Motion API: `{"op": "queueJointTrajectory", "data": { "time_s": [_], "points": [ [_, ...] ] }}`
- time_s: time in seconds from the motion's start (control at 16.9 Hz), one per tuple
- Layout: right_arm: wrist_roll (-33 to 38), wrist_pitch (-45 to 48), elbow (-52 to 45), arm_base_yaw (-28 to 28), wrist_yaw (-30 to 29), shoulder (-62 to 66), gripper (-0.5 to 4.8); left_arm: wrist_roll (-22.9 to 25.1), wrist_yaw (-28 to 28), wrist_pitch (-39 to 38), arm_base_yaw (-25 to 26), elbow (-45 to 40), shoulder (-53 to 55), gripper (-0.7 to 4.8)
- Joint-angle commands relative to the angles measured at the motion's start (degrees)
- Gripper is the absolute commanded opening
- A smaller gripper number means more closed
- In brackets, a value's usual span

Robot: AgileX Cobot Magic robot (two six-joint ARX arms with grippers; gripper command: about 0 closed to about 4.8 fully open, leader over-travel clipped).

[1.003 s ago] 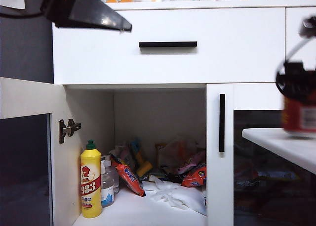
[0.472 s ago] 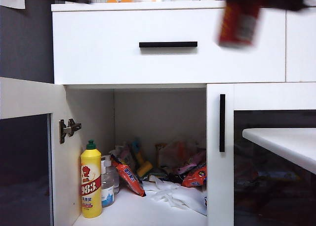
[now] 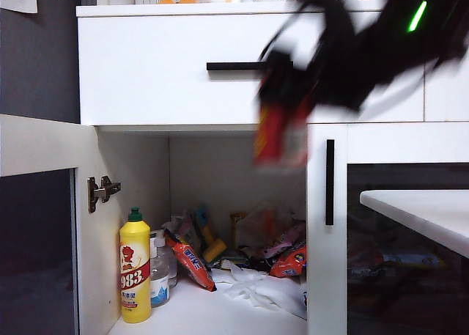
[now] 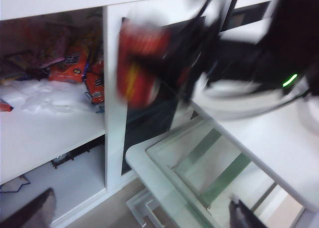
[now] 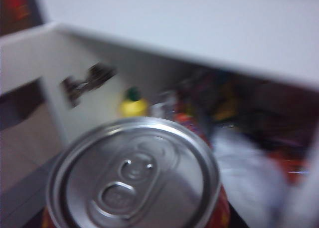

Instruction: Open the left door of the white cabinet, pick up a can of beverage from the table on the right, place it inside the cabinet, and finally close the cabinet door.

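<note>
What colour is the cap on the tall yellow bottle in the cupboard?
Green. The bottle's cap shows best in the exterior view.

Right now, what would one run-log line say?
left door: open | right gripper: holding can of beverage before white cabinet | left gripper: open

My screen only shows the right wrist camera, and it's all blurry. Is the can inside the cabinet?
Observer: Not yet. The exterior view shows the can held by the right gripper in front of the white cabinet, near the top edge of its opening.
Operator: What's the other hand doing?
Observer: The left gripper is open and empty, away from the can.
Operator: Is there room inside?
Observer: Yes, the front of the shelf is bare beside the yellow bottle.
</note>
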Motion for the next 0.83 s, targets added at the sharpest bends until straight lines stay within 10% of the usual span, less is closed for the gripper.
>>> {"op": "queueJointTrajectory", "data": {
  "time_s": [0.06, 0.83],
  "points": [
    [0.46, 19.39, 2.03, 1.75, -1.27, 12.0, 1.21, -0.02, -1.22, -1.44, -0.02, 0.07, 0.07, 4.79],
    [1.75, 7.67, 48.81, 6.54, -0.66, 49.07, 1.21, 0.9, -2.49, -5.07, 0.0, 0.11, -2.54, 4.79]
  ]
}}
